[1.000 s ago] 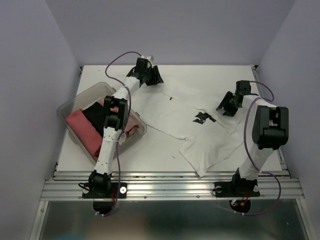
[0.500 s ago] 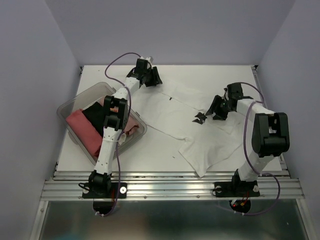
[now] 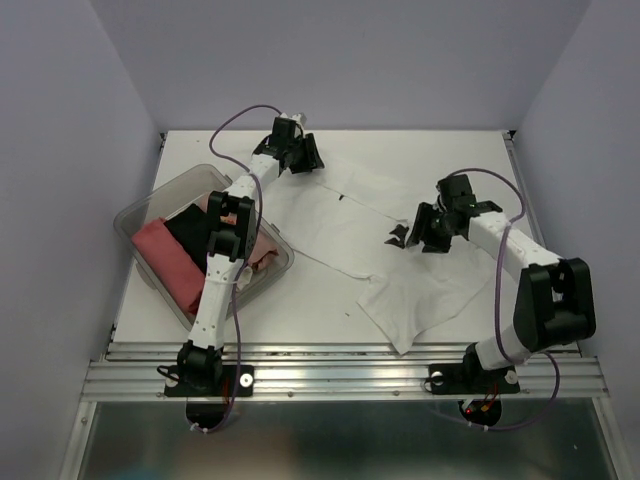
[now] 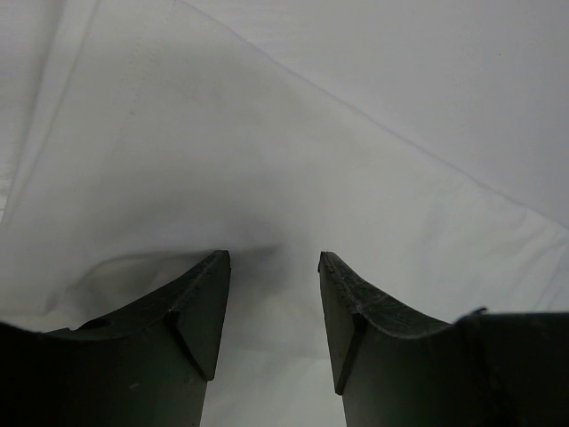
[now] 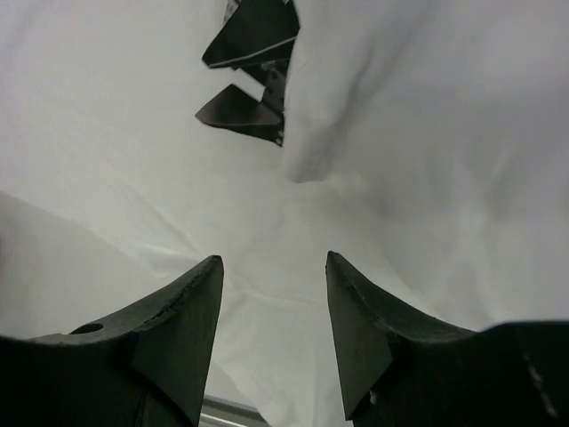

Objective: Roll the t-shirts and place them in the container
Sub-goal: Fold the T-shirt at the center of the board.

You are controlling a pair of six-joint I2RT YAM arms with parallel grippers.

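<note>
Looks like the flatten-and-straighten stage, nowhere near actual rolling yet. Spotting one white t-shirt (image 3: 340, 225) sprawled rumpled over the middle and right of the bench (image 3: 300, 300), with a fold pushed up right by the dark print. Also seeing a salmon-pink t-shirt (image 3: 160, 255) and a black t-shirt (image 3: 185, 225) bunched in the clear tub (image 3: 150, 195) off to the left, well apart from either claw.

As for the left claw (image 3: 297, 155): spread apart, parked low over the far-left corner of the white cloth, pinching nothing going by the wrist view. Same story with the right claw (image 3: 420, 232): spread, hanging just beside the print, only bare cloth showing between the jaws. Not touching the fabric, floating above it.

Guessing at the next move: drop the right claw onto that raised fold by the print, close on a thin bit of cloth only, then tug outward to take the wrinkles out. Same deal at the left corner, pulling away to stretch everything flat. Worth going easy here: thin floppy stuff, prone to bunching rather than sliding. Only after getting it flat, fold the sleeves in and start rolling from one end.
</note>
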